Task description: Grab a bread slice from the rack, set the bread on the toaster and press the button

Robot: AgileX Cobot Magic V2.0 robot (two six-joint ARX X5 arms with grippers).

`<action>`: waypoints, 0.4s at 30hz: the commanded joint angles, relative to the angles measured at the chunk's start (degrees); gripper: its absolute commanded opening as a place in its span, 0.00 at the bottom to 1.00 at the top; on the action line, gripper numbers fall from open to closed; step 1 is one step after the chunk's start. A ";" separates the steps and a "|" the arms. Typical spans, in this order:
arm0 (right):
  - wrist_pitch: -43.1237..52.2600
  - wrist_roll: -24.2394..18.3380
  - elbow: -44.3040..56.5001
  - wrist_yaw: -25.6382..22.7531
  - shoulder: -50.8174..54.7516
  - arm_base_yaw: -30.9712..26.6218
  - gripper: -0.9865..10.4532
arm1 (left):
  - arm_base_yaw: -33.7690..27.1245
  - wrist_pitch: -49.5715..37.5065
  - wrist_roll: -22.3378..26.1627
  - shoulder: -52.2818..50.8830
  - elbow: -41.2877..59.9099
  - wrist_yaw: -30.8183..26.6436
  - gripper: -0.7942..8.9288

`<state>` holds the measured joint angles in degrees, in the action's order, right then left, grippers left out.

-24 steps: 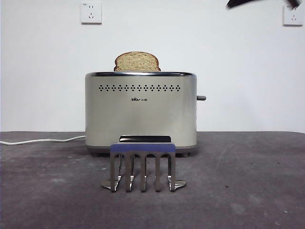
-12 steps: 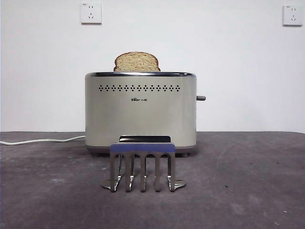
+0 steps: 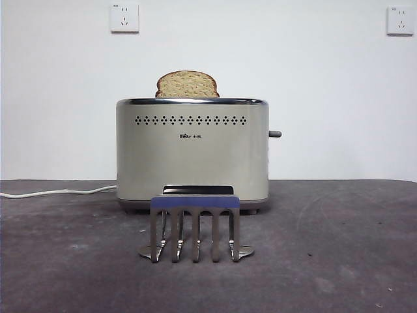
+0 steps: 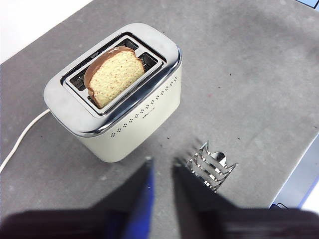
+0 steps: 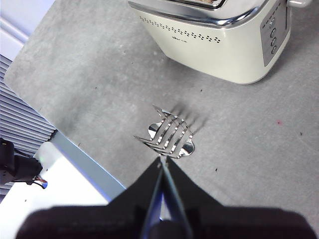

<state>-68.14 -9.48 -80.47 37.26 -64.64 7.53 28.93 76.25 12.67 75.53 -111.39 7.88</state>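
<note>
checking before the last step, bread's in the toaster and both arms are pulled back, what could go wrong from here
1. The slice of bread stands high out of the toaster slot, so the button looks not pressed yet.
2. That button is a small stub on the toaster's side; a tool pushing down could slip off it or shove the toaster.
3. The rack stands close in front of the toaster, so a low approach may knock it. The right tool hangs above it, shut.

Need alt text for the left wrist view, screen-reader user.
A slice of bread stands in a slot of the cream toaster, seen from above on a grey table. The left gripper hangs above the table with jaws slightly apart, holding nothing, beside the empty metal rack.
</note>
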 commanded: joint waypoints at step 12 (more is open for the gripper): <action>0.09 -0.50 0.26 -0.13 -0.07 0.04 0.09 | -0.04 -0.35 -0.70 0.02 0.35 -0.15 0.08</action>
<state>-68.14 -9.50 -80.47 37.26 -64.64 7.53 28.93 76.23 12.32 75.53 -111.39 7.86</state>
